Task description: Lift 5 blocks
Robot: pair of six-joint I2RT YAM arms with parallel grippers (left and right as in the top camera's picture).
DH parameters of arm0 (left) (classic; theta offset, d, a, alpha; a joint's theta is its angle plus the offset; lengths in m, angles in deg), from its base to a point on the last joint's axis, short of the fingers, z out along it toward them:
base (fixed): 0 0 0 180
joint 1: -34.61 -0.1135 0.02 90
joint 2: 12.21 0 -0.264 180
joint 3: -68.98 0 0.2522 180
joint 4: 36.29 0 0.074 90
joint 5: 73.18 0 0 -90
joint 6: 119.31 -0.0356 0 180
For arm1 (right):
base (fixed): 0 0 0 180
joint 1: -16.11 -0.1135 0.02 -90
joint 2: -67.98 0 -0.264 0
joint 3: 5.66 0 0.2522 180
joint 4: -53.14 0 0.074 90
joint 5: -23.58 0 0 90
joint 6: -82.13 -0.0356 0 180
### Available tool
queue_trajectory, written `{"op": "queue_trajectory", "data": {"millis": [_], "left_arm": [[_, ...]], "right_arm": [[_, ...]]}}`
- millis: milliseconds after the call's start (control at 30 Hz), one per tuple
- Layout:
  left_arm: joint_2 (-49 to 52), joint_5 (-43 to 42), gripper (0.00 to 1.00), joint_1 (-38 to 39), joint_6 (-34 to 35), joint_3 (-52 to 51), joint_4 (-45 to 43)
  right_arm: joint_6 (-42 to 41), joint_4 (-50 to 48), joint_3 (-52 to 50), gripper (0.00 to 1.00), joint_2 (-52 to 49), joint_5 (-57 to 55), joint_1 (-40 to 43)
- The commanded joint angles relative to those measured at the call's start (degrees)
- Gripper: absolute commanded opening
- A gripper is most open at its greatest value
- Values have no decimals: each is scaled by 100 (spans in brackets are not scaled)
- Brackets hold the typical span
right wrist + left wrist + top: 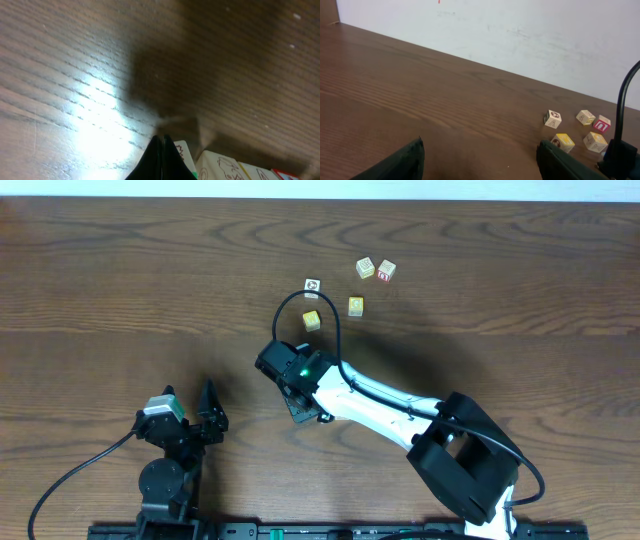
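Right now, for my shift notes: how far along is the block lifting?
Nothing looks done: all the blocks sit on the table. In hand: right gripper, shut on nothing, low beside them. To do: all five lifts; left gripper is open.

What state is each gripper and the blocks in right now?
Left gripper: open, holding nothing.
Right gripper: shut, apparently empty.
Blocks: lying on the table, none lifted.
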Motion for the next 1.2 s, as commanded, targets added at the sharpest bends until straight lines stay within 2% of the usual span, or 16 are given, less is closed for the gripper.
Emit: {"op": "queue_trajectory", "data": {"millis": [0, 467, 833, 1167], "left_arm": [[-4, 98, 72, 4, -11, -101, 238], [-4, 96, 72, 4, -11, -101, 238], [-4, 96, 72, 7, -11, -101, 238], [-4, 96, 72, 7, -11, -101, 238]], "right_arm": [[39, -129, -31, 1, -9, -72, 24], [883, -315, -31, 1, -7, 922, 9], [688, 219, -31, 1, -7, 743, -48], [470, 251, -31, 1, -7, 387, -48]]}}
